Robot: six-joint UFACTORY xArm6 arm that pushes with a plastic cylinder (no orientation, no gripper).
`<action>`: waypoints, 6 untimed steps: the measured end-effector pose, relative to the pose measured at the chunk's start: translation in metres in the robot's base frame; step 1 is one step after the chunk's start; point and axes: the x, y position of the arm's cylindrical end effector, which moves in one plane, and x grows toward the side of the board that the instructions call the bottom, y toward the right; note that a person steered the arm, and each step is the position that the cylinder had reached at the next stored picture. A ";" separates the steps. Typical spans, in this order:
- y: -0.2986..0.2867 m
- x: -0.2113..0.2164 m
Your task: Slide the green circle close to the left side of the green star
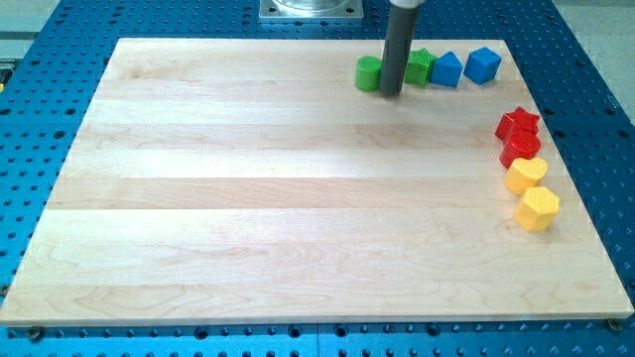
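The green circle (369, 73) sits near the view's top edge of the wooden board (248, 198), partly hidden behind the rod. The green star (420, 66) lies just to its right, also partly covered by the rod. My tip (391, 94) rests on the board between the two green blocks, slightly below them. It is close to the circle's right side and the star's left side; whether it touches either I cannot tell.
A blue block (447, 69) and a blue cube (483, 64) lie right of the star. Along the view's right edge stand a red star (518, 124), a red block (522, 149), a yellow heart (526, 176) and a yellow block (538, 208).
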 end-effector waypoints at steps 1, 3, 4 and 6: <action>-0.008 0.046; -0.045 0.010; -0.101 0.017; -0.071 -0.024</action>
